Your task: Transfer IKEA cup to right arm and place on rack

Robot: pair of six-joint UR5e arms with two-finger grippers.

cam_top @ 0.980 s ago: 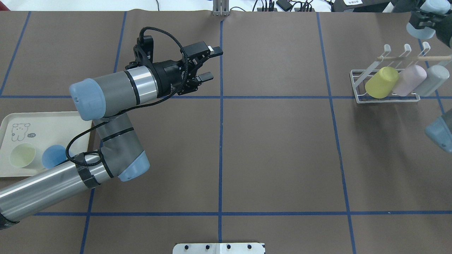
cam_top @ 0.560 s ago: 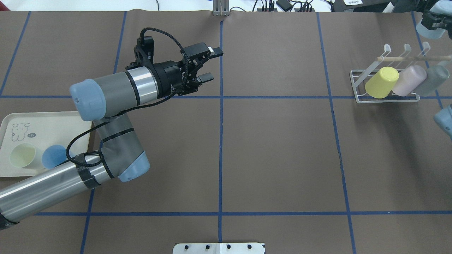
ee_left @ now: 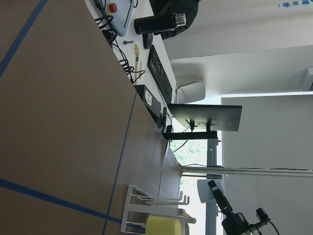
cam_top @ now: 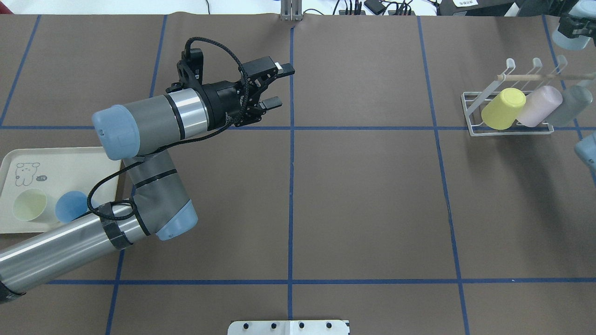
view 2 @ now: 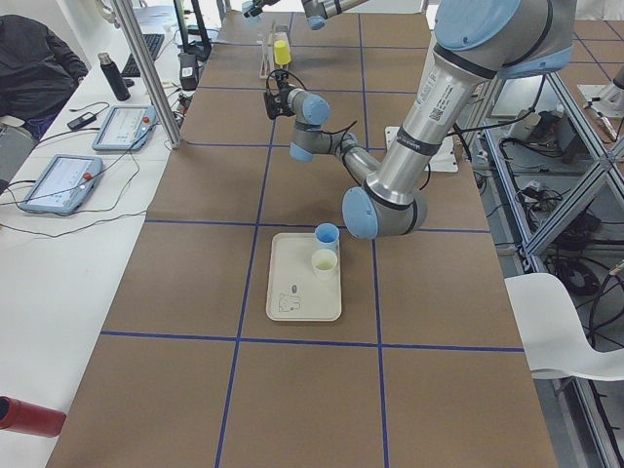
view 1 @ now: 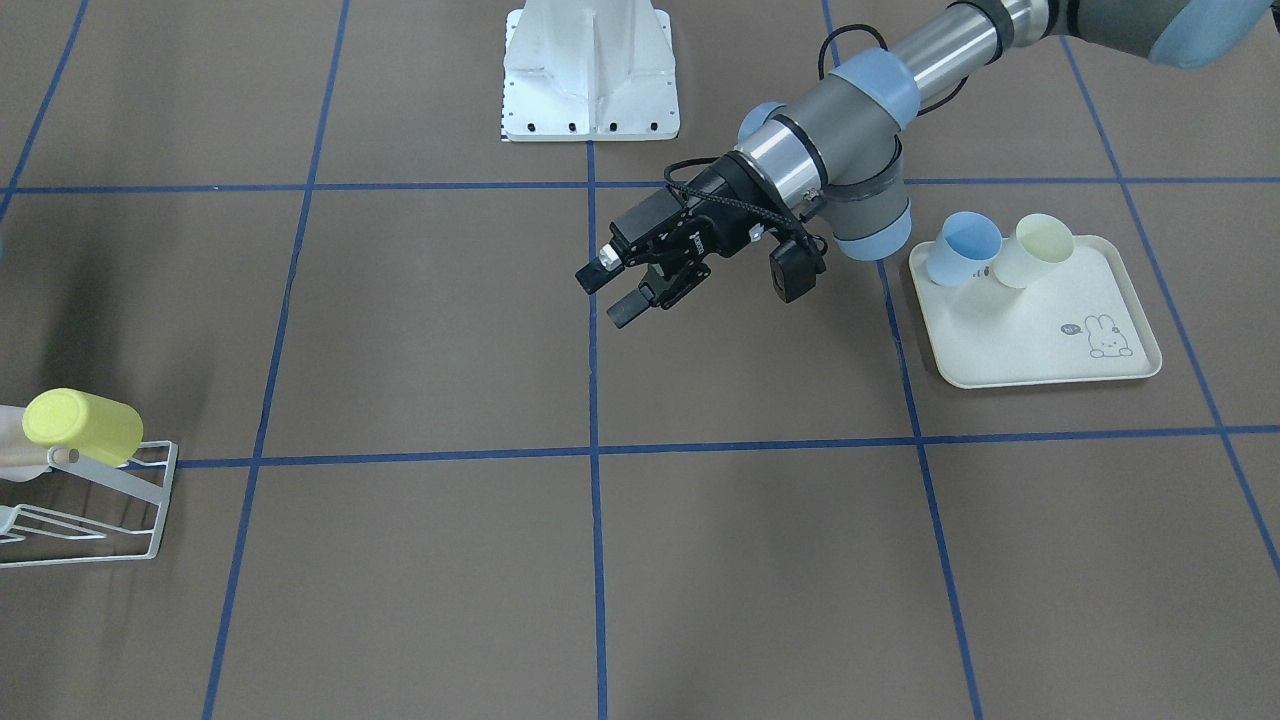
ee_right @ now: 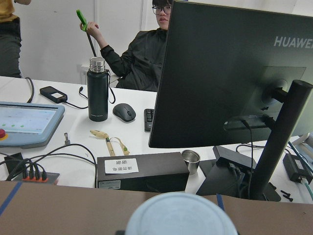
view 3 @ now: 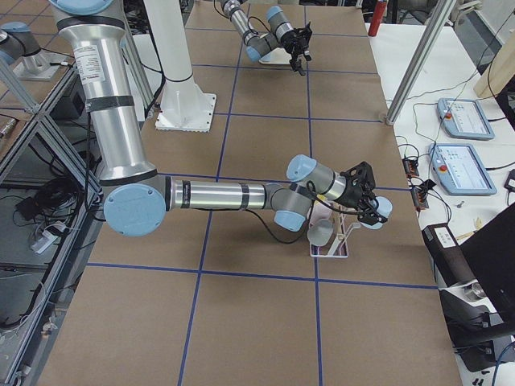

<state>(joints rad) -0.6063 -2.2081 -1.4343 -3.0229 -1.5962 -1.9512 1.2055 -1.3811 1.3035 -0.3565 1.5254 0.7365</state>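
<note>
Just beyond the rack (cam_top: 512, 133), on its side away from the robot, the right gripper (cam_top: 577, 28) is clamped on the pale-blue IKEA cup (cam_top: 568, 43), apart from the prongs. A yellow cup (cam_top: 503, 109), a pink cup (cam_top: 540, 106) and a grey cup (cam_top: 570, 106) lean on the rack. Far across the table from the rack, the left gripper (cam_top: 283, 86) hangs spread wide and empty. Farther off, a tray (cam_top: 70, 158) holds two cups.

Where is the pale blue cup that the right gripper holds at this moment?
Overhead view, top right corner: the pale blue cup is in the right gripper, just beyond the rack, nearest its grey cup.
</note>
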